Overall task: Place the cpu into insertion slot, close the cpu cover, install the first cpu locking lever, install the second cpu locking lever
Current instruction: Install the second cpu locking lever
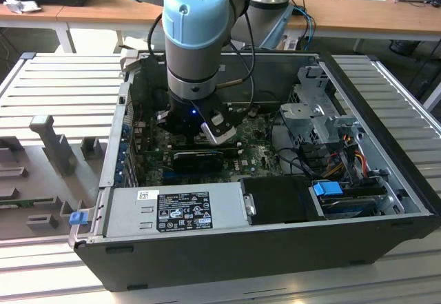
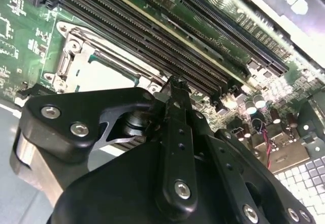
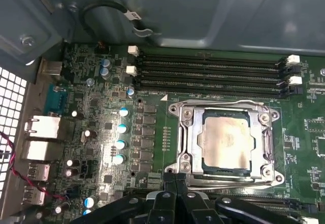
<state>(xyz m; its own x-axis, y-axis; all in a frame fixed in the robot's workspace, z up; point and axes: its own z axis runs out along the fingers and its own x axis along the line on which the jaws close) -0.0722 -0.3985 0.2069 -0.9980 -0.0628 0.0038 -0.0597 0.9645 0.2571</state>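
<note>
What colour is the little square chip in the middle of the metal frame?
The cpu is pale silvery-beige, seen best in the first wrist view.

Dim case interior, pics sharp.

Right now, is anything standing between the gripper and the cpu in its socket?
Nothing visible does. In the first wrist view the cpu lies in the insertion slot with the cpu cover framing it, and the gripper sits just beside the socket's edge.

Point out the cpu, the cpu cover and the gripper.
cpu (image 3: pixel 226 144): first wrist view, middle of its pale top face.
cpu cover (image 3: pixel 187 142): first wrist view, frame's side bar.
gripper (image 3: pixel 175 183): first wrist view, at its fingertips.
</note>
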